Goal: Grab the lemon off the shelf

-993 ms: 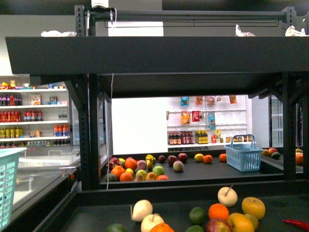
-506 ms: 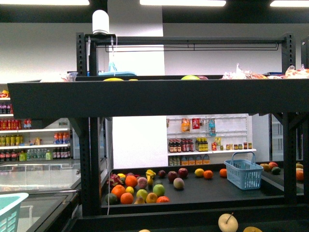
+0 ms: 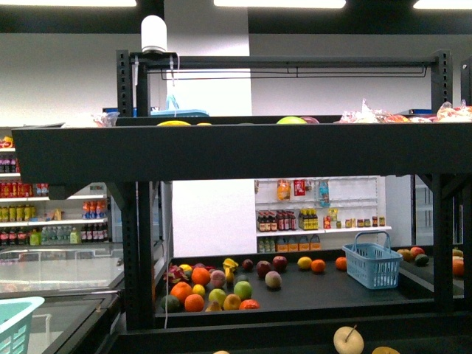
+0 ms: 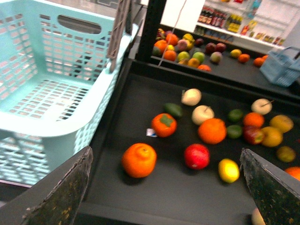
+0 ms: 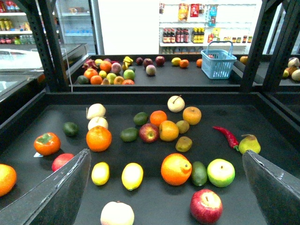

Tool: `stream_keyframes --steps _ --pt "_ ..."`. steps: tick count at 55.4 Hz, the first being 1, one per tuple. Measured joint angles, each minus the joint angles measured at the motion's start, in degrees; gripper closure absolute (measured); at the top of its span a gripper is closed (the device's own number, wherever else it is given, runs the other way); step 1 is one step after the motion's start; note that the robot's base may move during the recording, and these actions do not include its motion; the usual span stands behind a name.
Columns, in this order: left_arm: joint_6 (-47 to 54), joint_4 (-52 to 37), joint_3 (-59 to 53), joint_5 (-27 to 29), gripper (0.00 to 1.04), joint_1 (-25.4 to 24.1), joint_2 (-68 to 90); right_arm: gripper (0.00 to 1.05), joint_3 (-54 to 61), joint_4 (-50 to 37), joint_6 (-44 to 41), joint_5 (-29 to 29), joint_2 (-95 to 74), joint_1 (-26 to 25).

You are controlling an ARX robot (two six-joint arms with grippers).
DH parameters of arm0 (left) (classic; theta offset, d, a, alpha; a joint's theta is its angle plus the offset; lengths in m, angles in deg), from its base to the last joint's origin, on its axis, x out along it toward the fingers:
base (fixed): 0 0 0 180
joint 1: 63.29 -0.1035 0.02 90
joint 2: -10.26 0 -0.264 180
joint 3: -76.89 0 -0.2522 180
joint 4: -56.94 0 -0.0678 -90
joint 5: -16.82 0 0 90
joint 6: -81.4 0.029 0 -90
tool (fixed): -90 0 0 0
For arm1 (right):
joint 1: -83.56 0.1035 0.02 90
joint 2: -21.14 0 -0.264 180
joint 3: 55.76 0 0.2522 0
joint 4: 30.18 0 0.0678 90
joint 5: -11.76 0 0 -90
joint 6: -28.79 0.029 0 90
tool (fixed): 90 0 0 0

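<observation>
The shelf [image 3: 243, 151] is a black metal rack with thick dark decks. Its lower deck [image 5: 154, 206] holds loose fruit. Two bright-yellow oval fruits lie side by side near the deck's front: the smaller lemon [image 5: 100, 173] and a larger one [image 5: 132, 176]. One lemon [image 4: 228, 170] shows in the left wrist view, beside a red apple [image 4: 196, 156]. My left gripper [image 4: 166, 152] is open and empty above the deck's front left. My right gripper [image 5: 166, 153] is open and empty above the fruit. Neither gripper shows in the front view.
A teal basket [image 4: 51, 79] stands left of the deck. Oranges [image 5: 176, 168], apples [image 5: 206, 205], a cream fruit [image 5: 117, 213], a red chili [image 5: 227, 136] and a pear [image 5: 249, 143] lie around the lemons. A blue basket [image 5: 218, 63] sits on the far rack.
The front view has risen: the upper deck sits lower in the picture and most of the lower deck's fruit has dropped out of the bottom edge. Little differs over the last half second.
</observation>
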Motion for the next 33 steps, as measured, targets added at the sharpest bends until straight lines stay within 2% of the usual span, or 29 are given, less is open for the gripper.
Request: stream_keyframes --steps 7,19,25,33 --pt "-7.3 -6.4 8.2 -8.0 0.08 -5.7 12.2 0.07 0.0 0.0 0.0 0.0 0.0 0.0" --pt "-30.9 -10.0 25.7 -25.4 0.08 -23.8 37.6 0.07 0.0 0.0 0.0 0.0 0.0 0.0" --pt "-39.6 -13.5 30.8 -28.1 0.08 -27.9 46.5 0.07 0.0 0.0 0.0 0.0 0.0 0.0" --pt "-47.4 -16.7 37.6 -28.9 0.08 -29.3 57.2 0.07 0.0 0.0 0.0 0.0 0.0 0.0"
